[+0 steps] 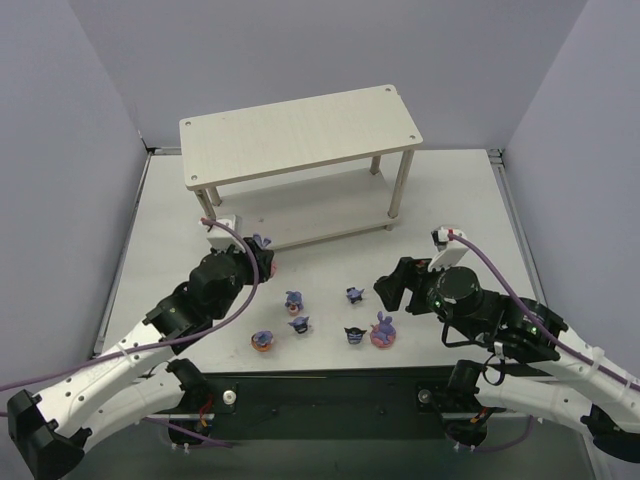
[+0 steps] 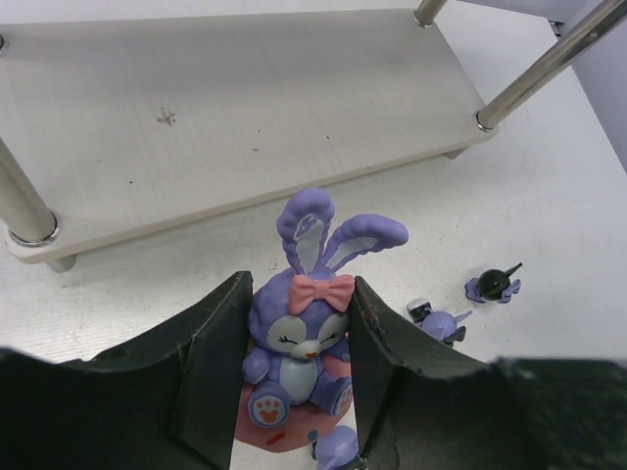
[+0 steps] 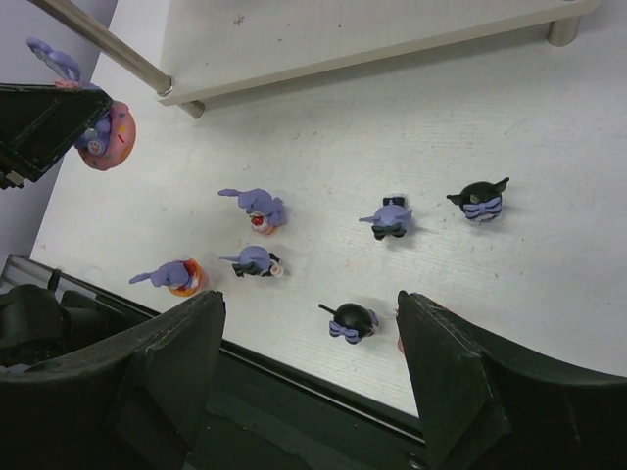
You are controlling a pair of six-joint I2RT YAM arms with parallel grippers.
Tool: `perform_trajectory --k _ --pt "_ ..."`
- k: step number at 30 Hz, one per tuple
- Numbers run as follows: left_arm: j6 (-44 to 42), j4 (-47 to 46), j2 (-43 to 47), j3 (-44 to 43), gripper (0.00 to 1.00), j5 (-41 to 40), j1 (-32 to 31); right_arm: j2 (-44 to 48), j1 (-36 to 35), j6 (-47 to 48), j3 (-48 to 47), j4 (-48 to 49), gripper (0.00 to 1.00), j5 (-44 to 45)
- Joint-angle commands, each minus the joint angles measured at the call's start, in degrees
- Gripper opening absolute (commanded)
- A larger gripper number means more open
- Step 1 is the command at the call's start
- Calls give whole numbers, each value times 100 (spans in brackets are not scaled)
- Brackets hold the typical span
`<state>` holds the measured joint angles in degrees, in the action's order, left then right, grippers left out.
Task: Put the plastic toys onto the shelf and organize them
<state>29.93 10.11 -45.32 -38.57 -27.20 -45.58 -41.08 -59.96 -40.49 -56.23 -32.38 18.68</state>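
Note:
My left gripper is shut on a purple bunny with a pink bow and pink base, held just in front of the shelf's lower board. The beige two-tier shelf stands at the back, with no toy showing on its boards. Several toys sit on the table: bunnies and dark pointed-ear figures. My right gripper is open above the near table edge, over a dark figure.
Metal shelf legs stand near the held bunny. A black strip runs along the table's front edge. Grey walls close in the left and right sides. Purple cables trail from both wrists.

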Motion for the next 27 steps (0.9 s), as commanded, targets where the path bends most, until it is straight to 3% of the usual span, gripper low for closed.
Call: perform_trajectory --k 1,5,10,27 --pt "-303 -45 199 -484 0 -14 199 118 37 59 85 -84 72 224" --pt "-497 289 199 -994 0 4 278 188 46 41 138 -93 73 294" --pt "-366 97 15 -758 0 66 374 179 37 41 173 -84 73 286" --pt "-365 -3004 -1189 692 0 382 884 144 46 120 279 -84 73 259"
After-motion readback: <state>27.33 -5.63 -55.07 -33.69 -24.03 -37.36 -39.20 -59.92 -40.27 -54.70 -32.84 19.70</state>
